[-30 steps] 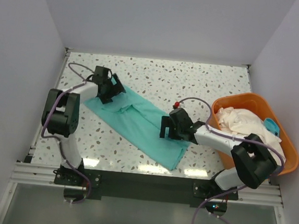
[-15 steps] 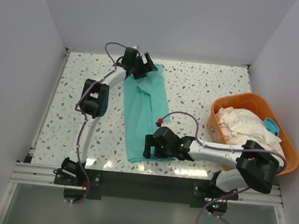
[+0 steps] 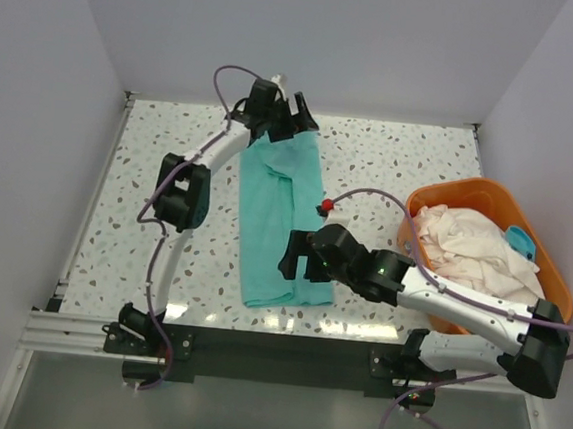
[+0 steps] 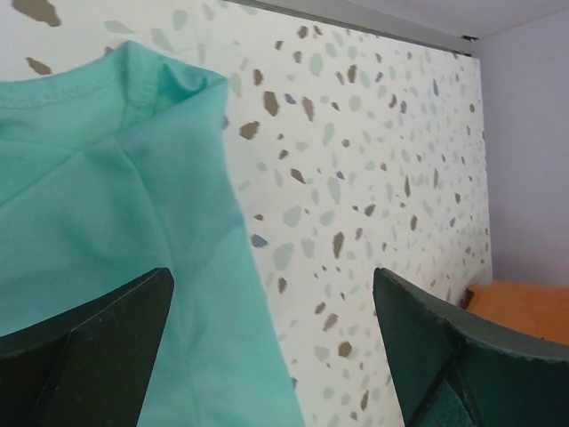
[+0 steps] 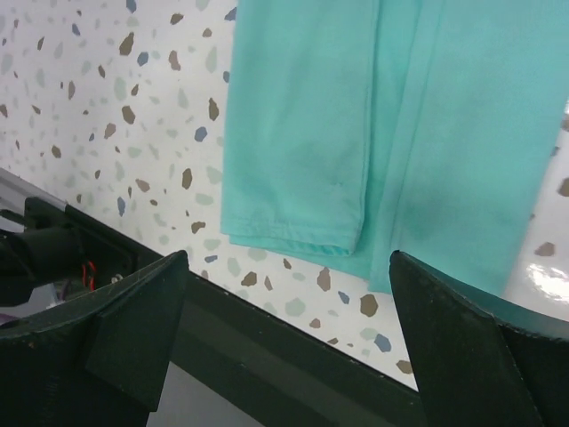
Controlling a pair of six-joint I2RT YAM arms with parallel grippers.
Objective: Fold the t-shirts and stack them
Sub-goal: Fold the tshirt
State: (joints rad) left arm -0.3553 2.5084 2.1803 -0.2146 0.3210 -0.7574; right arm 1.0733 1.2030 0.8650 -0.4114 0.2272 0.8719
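One second back, held the teal t-shirt (image 3: 278, 214) slantwise across the speckled table (image 3: 402, 159), a gripper at each end. Half a second back, had swung it lengthwise, running from the far edge toward the arm bases. Now lies there as a long narrow strip, already doubled along its length, collar end near the back wall and bottom hem just beside the table's front edge. Has barely shifted since that swing, only settled flatter. Finds the left gripper (image 3: 287, 122) at the far end over collar and shoulder. Shows, in its wrist view, fingers (image 4: 98, 338) spread wide, cloth lying below them and nothing pinched between. Finds the right gripper (image 3: 292, 265) over the near end, at much the same spot as half a second back. Shows its fingers (image 5: 107, 338) spread as well, well apart above the hem and clasping nothing. Suggests the straightening is finished and the cloth let go at both ends. Probably calls next for a crosswise fold, near hem carried up toward the collar, with a fresh grip on that hem first. Leaves the cream-white t-shirt (image 3: 464, 245) heaped in the orange basket (image 3: 459, 190), well apart to the right. Shows no stack begun, so puts the task at an early stage.
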